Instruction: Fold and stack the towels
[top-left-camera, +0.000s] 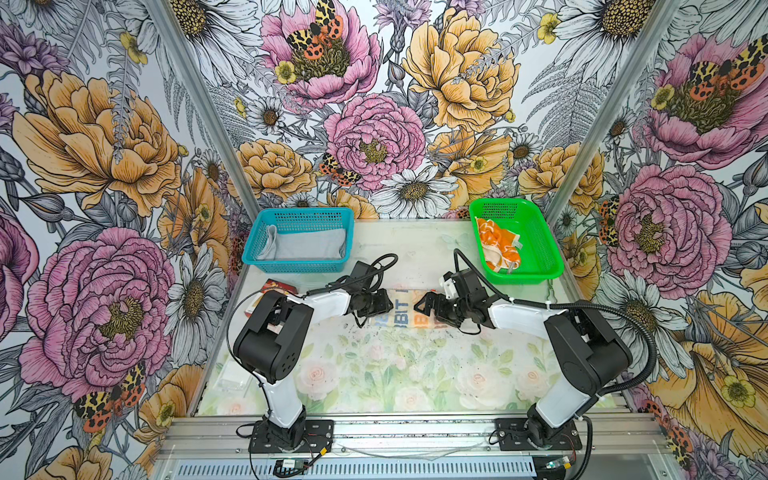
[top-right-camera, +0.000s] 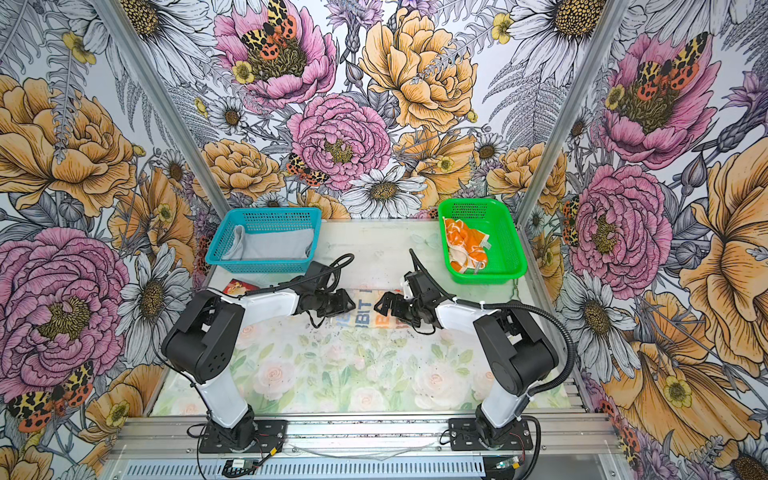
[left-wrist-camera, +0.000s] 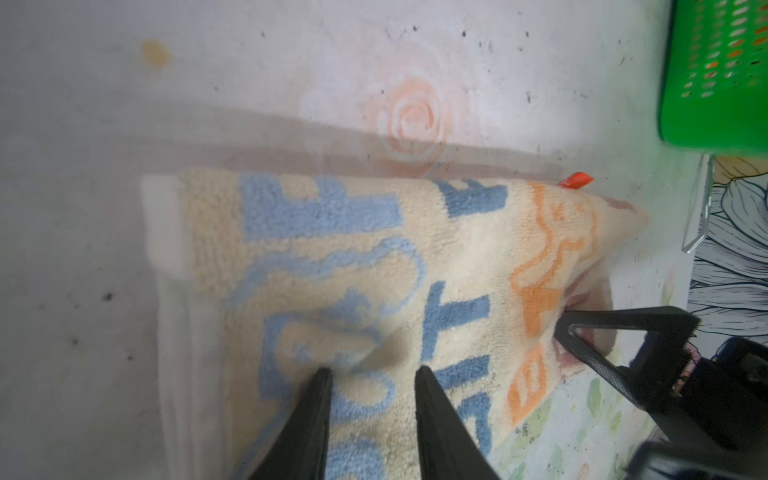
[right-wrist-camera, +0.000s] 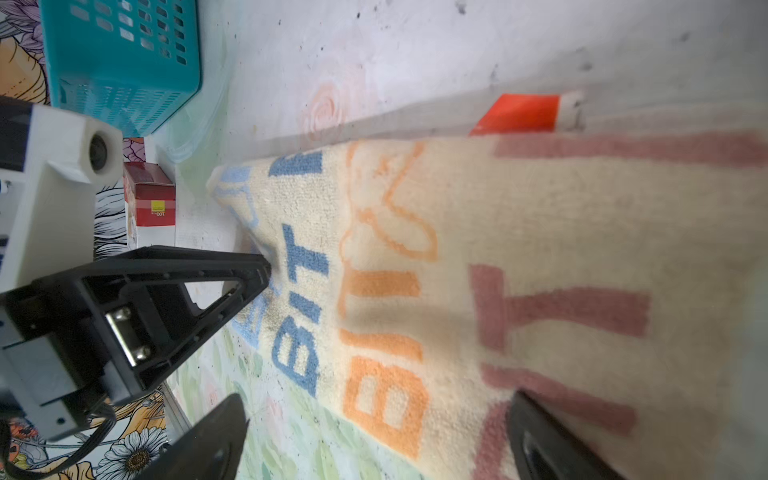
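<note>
Mostly the cream RABBIT towel (top-left-camera: 405, 309) is hidden in both top views: the two wrists cover its ends, and only a strip of lettering shows between them. It lies on the floral table mat (top-left-camera: 395, 374) in mid-table. The wrist views cut it off at their edges, and its far lettering is blurred. A red-orange tag (right-wrist-camera: 519, 112) pokes out from its far edge.

The left gripper (left-wrist-camera: 372, 372) has its fingers a little apart, tips resting on the towel with a small pucker of cloth between them. The right gripper (right-wrist-camera: 378, 397) stands spread wide, one finger over the towel and the other over bare mat.

A red-and-white box (top-left-camera: 279, 286) is half covered by the left arm. Under its elbow lies a pale flat packet (top-left-camera: 235, 378), hard to make out.

The blue basket (top-left-camera: 253, 249) holds the light grey towel (top-left-camera: 307, 243), lying flat. The green basket (top-left-camera: 540, 249) holds the orange towel (top-left-camera: 496, 245), crumpled, its print unreadable.
</note>
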